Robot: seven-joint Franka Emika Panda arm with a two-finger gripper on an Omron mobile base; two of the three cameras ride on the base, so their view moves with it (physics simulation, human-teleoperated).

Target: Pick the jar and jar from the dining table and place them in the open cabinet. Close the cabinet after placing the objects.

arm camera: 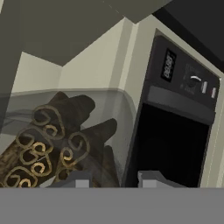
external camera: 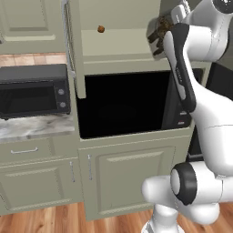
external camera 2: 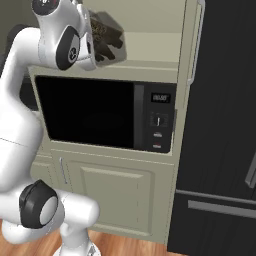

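My gripper [arm camera: 114, 181] is shut on a clear glass jar [arm camera: 57, 140] of dark brown sticks and holds it tilted in the air. In the left base view the jar [external camera: 159, 34] hangs at the right side of the open cabinet [external camera: 123, 45], level with its shelf. The cabinet's sage-green door [external camera: 75, 50] stands swung out at the left, with its silver bar handle. Seen from the right base view, the jar [external camera 2: 106, 37] sticks out of the hand in front of the cabinet's pale interior [external camera 2: 150, 45]. The dining table is out of view.
A small brown ball [external camera: 101, 29] sits inside the cabinet. Below the shelf is a built-in black microwave [external camera: 123, 104] with a control panel [external camera 2: 160, 120]. A black microwave [external camera: 34, 91] stands on the marble counter at the left. A black fridge [external camera 2: 225, 125] rises at the right.
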